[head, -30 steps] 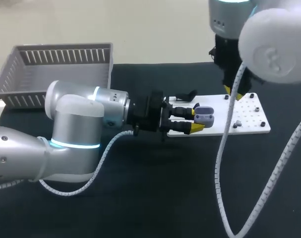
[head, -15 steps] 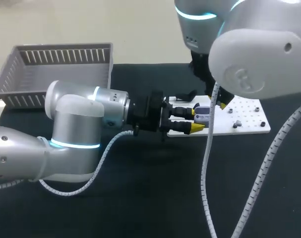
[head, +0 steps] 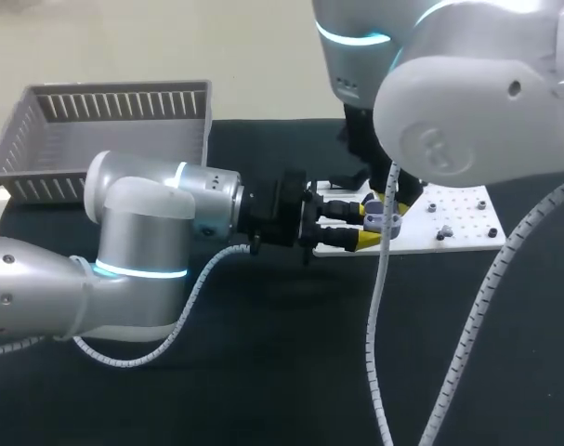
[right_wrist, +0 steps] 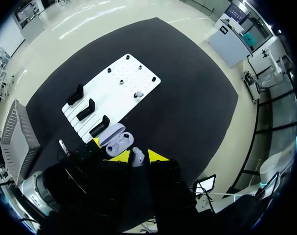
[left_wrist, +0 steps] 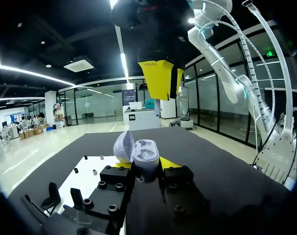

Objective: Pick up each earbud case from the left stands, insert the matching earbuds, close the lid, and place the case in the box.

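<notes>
A lavender earbud case (head: 386,221) with its lid open is held sideways over the left end of the white board (head: 460,221), and my left gripper (head: 365,221) is shut on it. In the left wrist view the case (left_wrist: 141,157) sits between the yellow tips, open cavity up. My right arm (head: 449,102) hangs directly above it. My right gripper (left_wrist: 160,81) points down at the case. In the right wrist view the right gripper (right_wrist: 138,156) is shut on a small pale earbud (right_wrist: 137,155), just above the open case (right_wrist: 116,139).
A grey slatted basket (head: 105,130) stands at the back left. Three black stands (right_wrist: 85,108) line the board's left end. Another earbud (right_wrist: 138,94) lies on the board (right_wrist: 116,83) among small pegs. Black table surface lies in front.
My right arm has swung left from the board's right part to directly over the open case. The left arm and the case have stayed put.
</notes>
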Available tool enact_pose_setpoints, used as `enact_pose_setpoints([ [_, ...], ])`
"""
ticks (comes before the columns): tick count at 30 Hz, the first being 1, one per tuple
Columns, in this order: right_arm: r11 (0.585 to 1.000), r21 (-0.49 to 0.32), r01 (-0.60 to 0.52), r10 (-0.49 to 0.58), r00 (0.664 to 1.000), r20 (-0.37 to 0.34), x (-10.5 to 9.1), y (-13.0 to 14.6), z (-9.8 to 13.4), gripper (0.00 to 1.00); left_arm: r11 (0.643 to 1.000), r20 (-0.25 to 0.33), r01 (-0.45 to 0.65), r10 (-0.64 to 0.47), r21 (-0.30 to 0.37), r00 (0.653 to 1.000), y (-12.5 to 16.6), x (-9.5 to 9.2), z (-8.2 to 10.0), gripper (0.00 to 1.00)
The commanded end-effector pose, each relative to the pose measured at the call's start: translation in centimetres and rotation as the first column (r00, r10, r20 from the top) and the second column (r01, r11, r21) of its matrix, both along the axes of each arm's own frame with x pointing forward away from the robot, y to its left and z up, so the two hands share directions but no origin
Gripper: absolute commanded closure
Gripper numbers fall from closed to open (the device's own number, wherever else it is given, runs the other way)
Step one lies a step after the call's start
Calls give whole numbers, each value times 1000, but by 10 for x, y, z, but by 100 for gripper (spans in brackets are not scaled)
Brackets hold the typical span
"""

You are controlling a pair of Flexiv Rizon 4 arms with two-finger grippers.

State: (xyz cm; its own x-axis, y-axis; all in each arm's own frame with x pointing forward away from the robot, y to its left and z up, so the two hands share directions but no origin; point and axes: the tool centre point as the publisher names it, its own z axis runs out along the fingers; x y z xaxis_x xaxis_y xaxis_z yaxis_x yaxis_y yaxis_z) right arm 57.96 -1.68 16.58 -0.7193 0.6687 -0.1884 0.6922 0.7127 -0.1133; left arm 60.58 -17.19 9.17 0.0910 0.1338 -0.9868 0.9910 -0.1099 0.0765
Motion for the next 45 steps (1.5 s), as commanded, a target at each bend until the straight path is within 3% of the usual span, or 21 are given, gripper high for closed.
enact_pose_setpoints([
  [1, 1000, 3, -5, 5, 1000, -12, 2, 4, -4, 100, 1000, 3, -6, 6, -4, 1000, 0, -2, -1, 100],
  [14, 1000, 5, 14, -14, 999, -38, 5, 1, -19, 100, 1000, 3, -6, 6, -4, 1000, 0, -2, -1, 100],
  [28, 993, 46, 106, -104, 994, -32, 11, -4, -21, 100, 1000, 3, -6, 6, -4, 1000, 0, -2, -1, 100],
  [45, 992, 39, 118, -116, 992, -41, 16, 0, -25, 100, 1000, 3, -6, 6, -4, 1000, 0, -2, -1, 100],
])
